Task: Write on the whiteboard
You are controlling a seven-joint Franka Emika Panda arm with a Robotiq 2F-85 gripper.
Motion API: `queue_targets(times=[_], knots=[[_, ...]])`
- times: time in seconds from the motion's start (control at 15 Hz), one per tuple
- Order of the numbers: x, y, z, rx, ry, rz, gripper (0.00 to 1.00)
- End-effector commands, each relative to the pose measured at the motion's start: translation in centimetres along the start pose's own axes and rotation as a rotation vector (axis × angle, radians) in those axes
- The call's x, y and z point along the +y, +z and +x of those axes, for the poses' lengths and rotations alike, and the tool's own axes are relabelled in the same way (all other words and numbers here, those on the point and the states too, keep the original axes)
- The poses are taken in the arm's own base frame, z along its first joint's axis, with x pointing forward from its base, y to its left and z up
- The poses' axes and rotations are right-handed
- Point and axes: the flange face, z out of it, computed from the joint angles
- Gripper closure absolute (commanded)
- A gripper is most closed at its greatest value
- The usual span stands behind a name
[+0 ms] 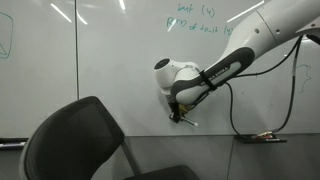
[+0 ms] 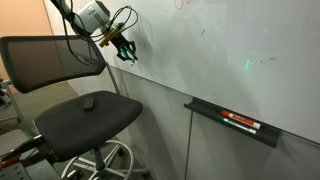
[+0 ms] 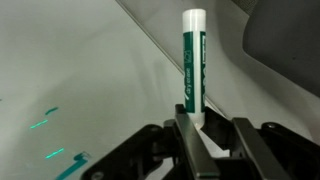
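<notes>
The whiteboard (image 1: pixel 110 60) is a large glossy white wall board with teal-green handwriting at the top (image 1: pixel 200 20); it also fills an exterior view (image 2: pixel 230 60) and the wrist view (image 3: pixel 70 70). My gripper (image 1: pixel 177 114) is low on the board, shut on a green-and-white marker (image 3: pixel 193 60). In the wrist view the marker stands up from between the fingers (image 3: pixel 205 135), its white end pointing away from the board. Short teal strokes (image 3: pixel 45 125) show on the board beside it. In an exterior view the gripper (image 2: pixel 122 48) is pressed close to the board's lower left part.
A black office chair (image 1: pixel 80 140) stands in front of the board, close below the arm; it also shows in an exterior view (image 2: pixel 85 110). A dark tray ledge (image 2: pixel 232 122) holds markers. A black cable (image 1: pixel 235 115) hangs from the arm to the ledge.
</notes>
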Motion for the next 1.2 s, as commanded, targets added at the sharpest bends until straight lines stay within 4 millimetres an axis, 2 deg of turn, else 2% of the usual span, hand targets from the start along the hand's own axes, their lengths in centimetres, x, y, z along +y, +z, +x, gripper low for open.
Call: queue_targets(times=[0.0,0.47,0.93,1.13], knots=[[-0.4,-0.8,1.4,0.016,0.033,-0.022,0.87],[-1.7,-1.0,2.4,0.033,0.153,-0.098,0.87],[0.8,-0.3,3.2,0.029,0.259,-0.212,0.87],[1.0,-0.3,3.6,0.026,0.289,-0.229,0.87]])
